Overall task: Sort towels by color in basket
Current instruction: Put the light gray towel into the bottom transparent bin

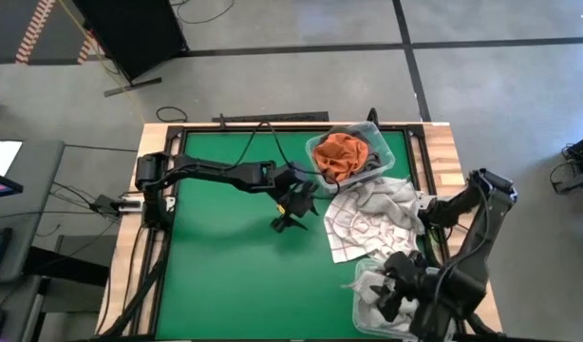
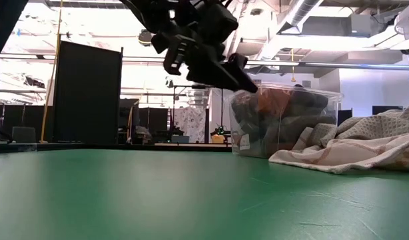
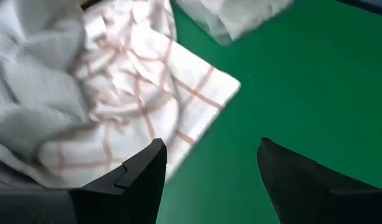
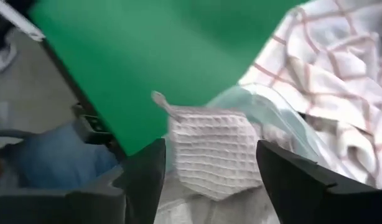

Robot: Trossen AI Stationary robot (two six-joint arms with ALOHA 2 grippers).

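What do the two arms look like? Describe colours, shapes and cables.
Both arms are black, built of boxy jointed segments. A black cable loops along the left arm. The left end effector and right end effector each end in two dark, wedge-shaped fingers.

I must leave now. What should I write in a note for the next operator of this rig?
Left pincer: open, empty, above the green table beside the loose towels.
Right pincer: open, over the near bin.
Far bin: holds the rust orange towel and dark cloth.
Near bin: holds pale grey and white towels.
Left to sort: the red-grid towel and the pale towel between the bins.
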